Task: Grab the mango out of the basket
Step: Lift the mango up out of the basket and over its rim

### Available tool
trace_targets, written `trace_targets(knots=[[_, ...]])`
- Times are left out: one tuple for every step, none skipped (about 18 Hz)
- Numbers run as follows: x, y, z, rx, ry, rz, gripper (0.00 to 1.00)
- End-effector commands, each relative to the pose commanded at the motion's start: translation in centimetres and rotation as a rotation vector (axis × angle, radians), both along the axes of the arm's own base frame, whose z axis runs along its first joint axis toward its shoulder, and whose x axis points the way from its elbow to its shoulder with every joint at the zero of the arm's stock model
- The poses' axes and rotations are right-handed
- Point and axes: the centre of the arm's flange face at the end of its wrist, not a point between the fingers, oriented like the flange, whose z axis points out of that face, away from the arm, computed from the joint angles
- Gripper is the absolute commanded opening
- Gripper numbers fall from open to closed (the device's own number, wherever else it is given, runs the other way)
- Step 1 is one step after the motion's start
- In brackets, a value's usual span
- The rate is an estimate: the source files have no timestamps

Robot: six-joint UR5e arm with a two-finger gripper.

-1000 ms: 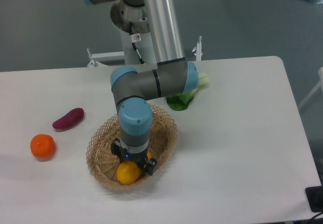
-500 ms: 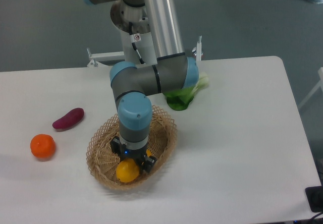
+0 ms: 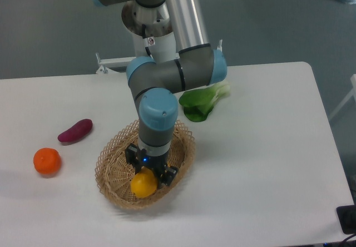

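Note:
The yellow-orange mango (image 3: pixel 143 184) sits low in the front part of the woven basket (image 3: pixel 110 169), near the middle of the table. My gripper (image 3: pixel 150 174) points straight down into the basket, and its dark fingers (image 3: pixel 169 174) close around the top of the mango. The blue-capped wrist above hides part of the basket's back half and the upper side of the fruit. Whether the mango still touches the basket floor cannot be told.
An orange tangerine (image 3: pixel 47 161) and a purple sweet potato (image 3: pixel 75 131) lie on the white table left of the basket. A green leafy vegetable (image 3: pixel 203 103) lies behind the basket to the right, partly under the arm's elbow.
The wrist and forearm have shifted up and to the right. The mango has moved slightly up and right with the gripper.

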Motion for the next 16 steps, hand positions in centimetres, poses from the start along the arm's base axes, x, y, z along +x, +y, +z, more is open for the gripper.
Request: trace_targets(knots=[[-0.6,-0.5,0.6,0.001,0.004,0.002,0.27],[-1.1,-0.9,1.0,-0.003,0.005,0.002,0.27],[-1.6,-1.4,1.3,-0.010,0.005,0.000,0.27],[-2.2,-2.0,2.0,-0.010,0.014,-0.001,0.27],[-3.1,-2.8,2.6,-0.013,0.015,0.011,0.27],[-4.0,-3.6,2.8,-0.018,0.013,0.027,0.27],[-4.9,-4.4,3.0,-0.022,0.014,0.032,0.27],[-5.8,-5.0,3.2,-0.020,0.019,0.028,0.27],[-6.7,-5.7,3.2,-0.018,0.027,0.020,0.27],[-7.4,-6.3,3.7,-0.013,0.039,0.008,0.27],[-7.9,-6.7,3.9,-0.011,0.049,-0.003,0.27],[-8.3,-7.0,3.9,-0.011,0.054,-0.014,0.27],[-8.7,-7.5,3.6,-0.016,0.058,-0.023,0.27],[-9.4,-8.2,3.5,-0.021,0.065,-0.026,0.27],[-9.8,-8.5,3.5,-0.020,0.070,-0.032,0.27],[-10.2,-8.8,3.6,-0.019,0.074,-0.032,0.27]])
